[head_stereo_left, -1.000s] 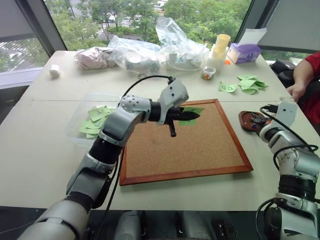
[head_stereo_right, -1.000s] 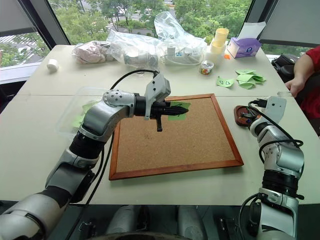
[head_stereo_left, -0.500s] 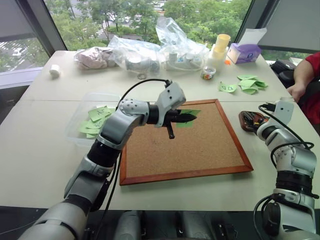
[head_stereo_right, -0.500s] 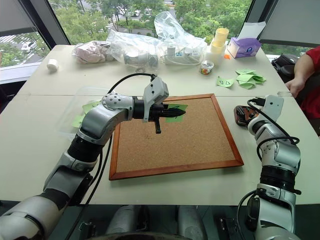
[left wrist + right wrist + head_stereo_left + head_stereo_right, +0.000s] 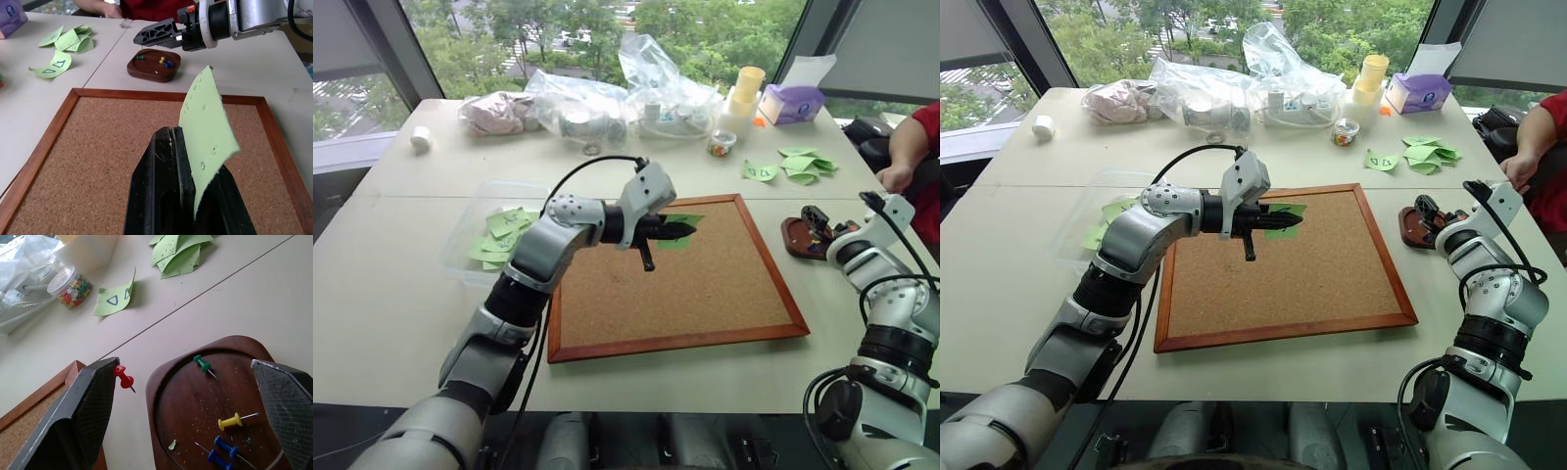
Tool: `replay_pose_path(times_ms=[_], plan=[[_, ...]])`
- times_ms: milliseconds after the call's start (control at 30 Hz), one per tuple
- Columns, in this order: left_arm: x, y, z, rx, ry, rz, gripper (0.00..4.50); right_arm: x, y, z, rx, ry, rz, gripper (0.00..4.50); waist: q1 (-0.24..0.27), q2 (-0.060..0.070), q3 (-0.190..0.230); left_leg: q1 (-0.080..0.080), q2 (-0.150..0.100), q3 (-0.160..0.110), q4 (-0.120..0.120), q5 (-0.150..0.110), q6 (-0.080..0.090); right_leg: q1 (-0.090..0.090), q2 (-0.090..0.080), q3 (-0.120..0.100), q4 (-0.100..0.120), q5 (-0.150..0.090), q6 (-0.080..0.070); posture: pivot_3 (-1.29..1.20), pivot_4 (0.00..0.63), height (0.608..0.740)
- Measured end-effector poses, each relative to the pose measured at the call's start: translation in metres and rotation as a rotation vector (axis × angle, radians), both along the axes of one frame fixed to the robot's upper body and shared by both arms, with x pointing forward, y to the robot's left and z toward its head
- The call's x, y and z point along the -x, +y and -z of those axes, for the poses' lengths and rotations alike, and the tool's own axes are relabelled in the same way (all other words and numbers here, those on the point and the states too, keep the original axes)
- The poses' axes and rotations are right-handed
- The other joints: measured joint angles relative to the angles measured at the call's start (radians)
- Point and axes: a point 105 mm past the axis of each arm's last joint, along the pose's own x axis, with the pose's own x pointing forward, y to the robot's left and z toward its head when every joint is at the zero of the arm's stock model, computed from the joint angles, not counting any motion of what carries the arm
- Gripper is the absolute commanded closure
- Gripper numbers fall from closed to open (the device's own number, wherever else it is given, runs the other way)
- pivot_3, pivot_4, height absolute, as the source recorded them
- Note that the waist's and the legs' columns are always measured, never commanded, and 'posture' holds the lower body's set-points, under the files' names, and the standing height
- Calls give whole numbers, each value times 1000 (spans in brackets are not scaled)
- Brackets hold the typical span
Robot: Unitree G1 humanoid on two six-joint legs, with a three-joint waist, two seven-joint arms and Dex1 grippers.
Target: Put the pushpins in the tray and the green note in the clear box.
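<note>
**Right claw wide over tray; one red pin astray**

Right claw (image 5: 190,401) spread wide, hanging just above tray (image 5: 254,357), holding nothing. Green, yellow and blue pins (image 5: 230,421) lying in tray. Red pin (image 5: 123,377) at left fingertip, outside rim, apparently stuck there or mid-fall; cannot tell which. Risk: landing on counter (image 5: 234,298) beside tray, or clinging to pad and carried off.

Left claw (image 5: 180,147) clamped on note (image 5: 208,147), raised over corkboard (image 5: 705,284). Clear box (image 5: 475,220) off to left, already holding green slips. Risk: slip during swing across; possible drop short of box wall.
</note>
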Motion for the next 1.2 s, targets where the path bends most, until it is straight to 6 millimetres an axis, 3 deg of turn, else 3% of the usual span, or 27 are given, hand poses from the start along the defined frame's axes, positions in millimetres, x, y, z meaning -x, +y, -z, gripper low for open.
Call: replay_pose_path(times_ms=[133,333,633,733,867,967,1100,1200], plan=[[-1,1,0,0,-3,-7,4500,0,2,0,3,0,-11,101,0,0,0,0,0,0,0,0,0,0,0,0,0,0,0,0,150,735],[-2,4,1,-6,-9,-19,4500,5,1,20,296,129,-51,101,0,0,0,0,-1,0,0,0,0,0,0,0,0,0,0,0,150,735],[-3,3,1,-5,-15,-20,4500,1,1,9,363,76,-55,101,0,0,0,0,0,0,0,0,0,0,0,0,0,0,0,0,150,735],[-6,9,-2,0,-18,-49,4500,-1,11,-12,376,-31,-98,101,0,1,1,0,0,0,0,0,0,0,0,0,0,0,0,0,150,735],[-26,36,-20,94,16,-244,4500,6,47,-62,477,-248,-279,101,-2,1,1,0,1,-1,0,0,0,0,1,0,0,0,0,0,150,735],[-46,83,-37,127,37,-516,4500,18,94,-85,543,-353,-526,101,-7,1,1,0,1,-1,0,0,0,-1,1,0,1,0,0,0,150,735],[-56,156,-44,35,64,-904,4500,44,159,-93,548,-385,-913,101,-2,1,1,0,1,-2,0,0,0,-1,0,0,1,0,0,0,150,735],[-54,191,-38,18,167,-1123,4500,67,197,-84,585,-364,-1175,101,9,-2,1,-1,0,-3,1,0,0,0,-1,-2,0,0,0,0,150,735]])
